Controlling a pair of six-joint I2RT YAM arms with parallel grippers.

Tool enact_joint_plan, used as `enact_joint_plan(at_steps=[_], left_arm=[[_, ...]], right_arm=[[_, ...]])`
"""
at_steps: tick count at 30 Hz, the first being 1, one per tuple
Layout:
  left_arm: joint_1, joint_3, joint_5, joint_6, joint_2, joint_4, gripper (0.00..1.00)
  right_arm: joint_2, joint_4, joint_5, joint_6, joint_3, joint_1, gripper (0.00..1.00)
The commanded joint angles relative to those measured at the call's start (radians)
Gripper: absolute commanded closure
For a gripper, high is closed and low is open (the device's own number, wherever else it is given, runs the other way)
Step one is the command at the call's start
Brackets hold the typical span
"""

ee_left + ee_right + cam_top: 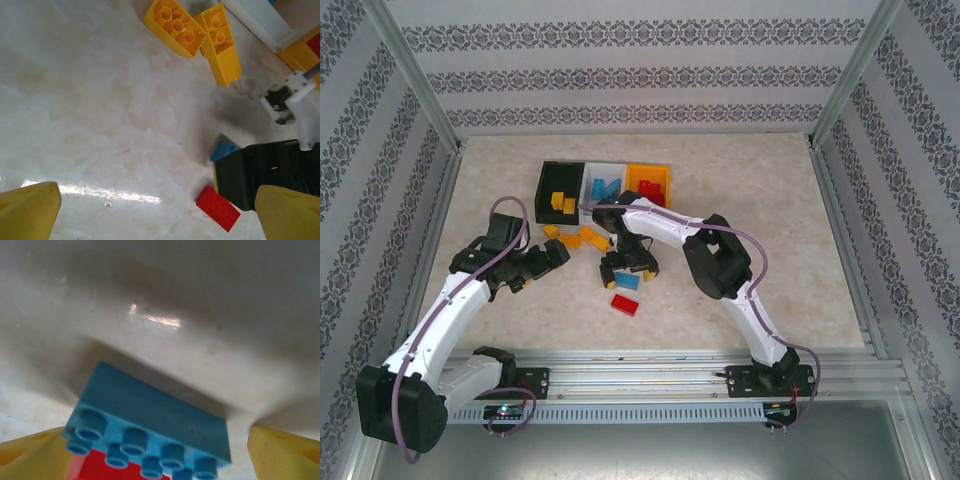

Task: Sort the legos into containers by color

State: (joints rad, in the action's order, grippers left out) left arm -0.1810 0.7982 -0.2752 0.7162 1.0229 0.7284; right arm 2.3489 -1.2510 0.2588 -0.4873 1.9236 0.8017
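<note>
From above, the three containers [605,188] stand in a row at the far middle of the desk [770,250], with loose legos [582,238] scattered just nearer. The right fingers [630,266] hang over a blue lego [628,282]. Their wrist view adds that they are spread astride it, unclenched, with a red lego [92,469] a short gap from its studded side. The left fingers [542,268], spread wide and empty, hover toward the left edge. Their wrist view shows two yellow legos [175,27] beyond.

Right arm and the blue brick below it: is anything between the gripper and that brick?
Nothing visible. The blue brick lies directly under the open right gripper. A red brick lies a short gap from its studded edge, out of the path.
</note>
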Motion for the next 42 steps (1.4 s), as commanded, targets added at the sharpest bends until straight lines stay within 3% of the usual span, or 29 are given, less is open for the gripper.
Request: enact_joint_plan(at_steps=[1,5,11,14,27,34,42], left_arm=[[0.011,0.007,0.017,0.010,0.013,-0.032,0.00],[0.012,0.025,0.006,0.009,0.049,-0.038,0.00],[0.012,0.025,0.002,0.009,0.064,-0.051,0.00],[0.012,0.016,0.005,0.008,0.064,-0.058,0.00],[0.011,0.048,-0.012,-0.014,0.145,-0.109,0.00],[0.012,0.082,-0.017,-0.062,0.171,-0.100,0.00],[0.019,0.115,0.015,-0.134,0.139,-0.013,0.00]], right_arm=[[0.031,-0.047,-0.029,0.032,0.039,0.013,0.11],[0.049,-0.048,-0.061,0.031,0.051,0.008,0.15],[0.049,-0.028,-0.080,0.015,0.046,-0.016,0.36],[0.030,-0.010,-0.078,0.004,0.017,-0.037,0.41],[-0.167,0.018,-0.087,-0.020,-0.070,-0.132,0.43],[-0.126,-0.017,0.005,-0.049,0.193,-0.196,0.42],[0.131,-0.044,0.125,-0.177,0.712,-0.267,0.40]])
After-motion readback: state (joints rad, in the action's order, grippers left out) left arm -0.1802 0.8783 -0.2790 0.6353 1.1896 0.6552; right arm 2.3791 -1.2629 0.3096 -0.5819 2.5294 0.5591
